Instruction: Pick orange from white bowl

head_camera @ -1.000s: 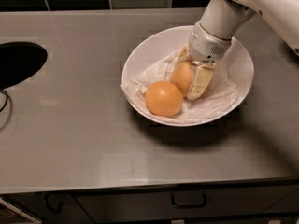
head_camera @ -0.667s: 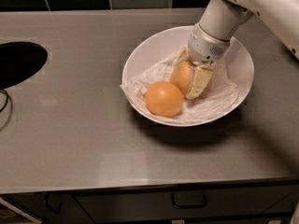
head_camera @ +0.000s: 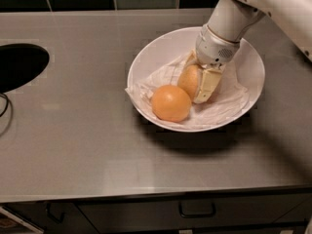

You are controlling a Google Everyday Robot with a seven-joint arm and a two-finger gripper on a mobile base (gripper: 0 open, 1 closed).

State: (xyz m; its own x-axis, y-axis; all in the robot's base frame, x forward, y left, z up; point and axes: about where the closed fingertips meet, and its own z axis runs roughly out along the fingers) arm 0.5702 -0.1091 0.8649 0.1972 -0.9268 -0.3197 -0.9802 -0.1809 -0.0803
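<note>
We see the gripper [head_camera: 197,87] reaching down into the white bowl [head_camera: 146,62] from the far right. Its fingers [head_camera: 207,84] are closed snugly around the orange [head_camera: 187,79], which rests on the crumpled paper [head_camera: 224,104] in the bowl's middle. A brighter orange fruit [head_camera: 170,103] lies just beside it, to the near left.

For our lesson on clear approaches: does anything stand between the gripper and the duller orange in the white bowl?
Nothing visible does. The gripper is down in the white bowl, right at the orange; the brighter orange lies beside it, not between them.
</note>
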